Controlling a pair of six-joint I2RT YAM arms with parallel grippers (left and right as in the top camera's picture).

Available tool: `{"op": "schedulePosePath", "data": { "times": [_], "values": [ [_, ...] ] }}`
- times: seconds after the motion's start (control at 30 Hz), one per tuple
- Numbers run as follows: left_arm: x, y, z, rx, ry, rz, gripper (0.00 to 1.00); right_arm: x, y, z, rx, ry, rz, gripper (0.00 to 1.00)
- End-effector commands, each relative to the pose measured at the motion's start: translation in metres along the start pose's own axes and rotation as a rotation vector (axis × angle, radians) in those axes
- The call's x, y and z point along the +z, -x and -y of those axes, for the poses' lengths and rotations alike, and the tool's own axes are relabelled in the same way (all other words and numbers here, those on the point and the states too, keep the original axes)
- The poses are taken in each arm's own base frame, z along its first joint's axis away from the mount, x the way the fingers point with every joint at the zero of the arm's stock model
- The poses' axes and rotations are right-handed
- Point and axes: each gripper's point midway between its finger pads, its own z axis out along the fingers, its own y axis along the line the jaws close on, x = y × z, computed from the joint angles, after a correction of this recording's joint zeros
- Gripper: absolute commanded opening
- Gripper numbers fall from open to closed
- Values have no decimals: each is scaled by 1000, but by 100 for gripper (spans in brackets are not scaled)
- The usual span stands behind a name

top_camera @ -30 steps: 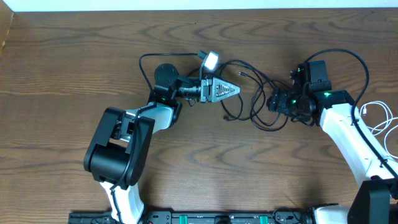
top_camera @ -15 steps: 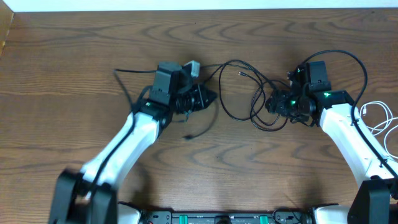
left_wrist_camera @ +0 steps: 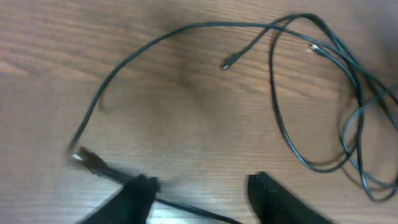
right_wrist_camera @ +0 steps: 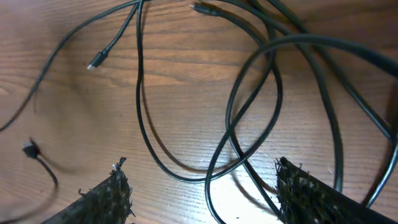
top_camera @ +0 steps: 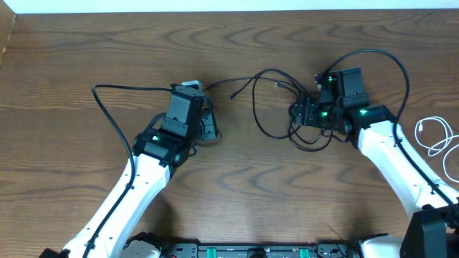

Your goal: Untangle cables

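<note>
Overhead view, black cables (top_camera: 290, 129) tangled on table (top_camera: 72, 57), white cable (top_camera: 421, 128) far right.

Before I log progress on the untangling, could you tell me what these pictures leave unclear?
Overhead: the left gripper is mostly hidden under its own wrist.
Overhead: the white cable runs off the right edge.
Left wrist: motion blur; whether the finger touches the black cable beside it cannot be told.
Right wrist: the tangled black cables blur toward the right edge; which lies on top is unclear.
</note>
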Motion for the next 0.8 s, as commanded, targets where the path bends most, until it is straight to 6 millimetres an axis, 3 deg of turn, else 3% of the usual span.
{"op": "schedulePosePath", "data": {
  "times": [0.0,0.3,0.33,0.67,0.77],
  "values": [
    [3,6,-4,-39,36,18,63,3,2,7,-44,-94,32,73],
    [9,0,-7,-39,52,-10,83,26,4,-9,-89,-83,57,77],
    [9,-1,-7,-39,54,-13,90,31,4,-9,-92,-82,56,77],
    [9,-5,-10,-38,64,-31,92,78,-9,10,-84,-123,-6,77],
    [9,-5,-10,-38,64,-31,92,94,-16,17,-78,-135,-34,72]
  ]
}}
